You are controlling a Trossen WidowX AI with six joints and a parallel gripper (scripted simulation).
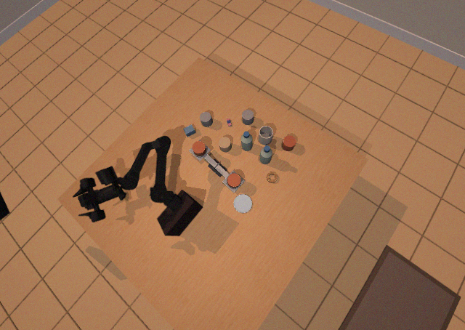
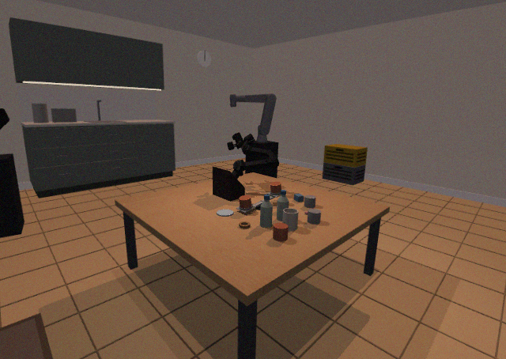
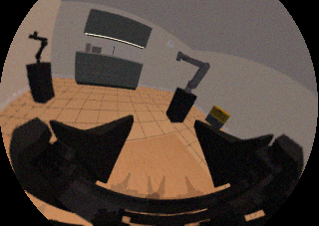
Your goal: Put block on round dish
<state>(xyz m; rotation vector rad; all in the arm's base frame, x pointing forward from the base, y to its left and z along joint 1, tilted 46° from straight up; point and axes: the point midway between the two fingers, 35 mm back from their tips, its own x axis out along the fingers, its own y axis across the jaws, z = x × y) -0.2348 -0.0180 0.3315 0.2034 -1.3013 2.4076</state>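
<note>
Two identical orange-red cups stand upside down on the balance (image 1: 208, 158). One cup (image 1: 198, 148) (image 2: 275, 188) is at the end farther from the round dish. The other cup (image 1: 233, 180) (image 2: 245, 202) is at the end beside it. I cannot tell which end sits lower. The hidden block does not show. The round pale dish (image 1: 243, 203) (image 2: 224, 213) is bare. My gripper (image 1: 76, 205) (image 3: 163, 121) is open and empty, raised near the table's left edge in the top view, far from cups and dish.
Beyond the balance are two bottles (image 1: 246, 141) (image 1: 266, 155), an open grey cup (image 1: 266, 134), a red cylinder (image 1: 288, 142), a tan cylinder (image 1: 225, 144), two grey cylinders (image 1: 205, 119) (image 1: 248, 117), a blue box (image 1: 189, 130), a small pink-blue object (image 1: 229, 122) and a brown ring (image 1: 272, 176).
</note>
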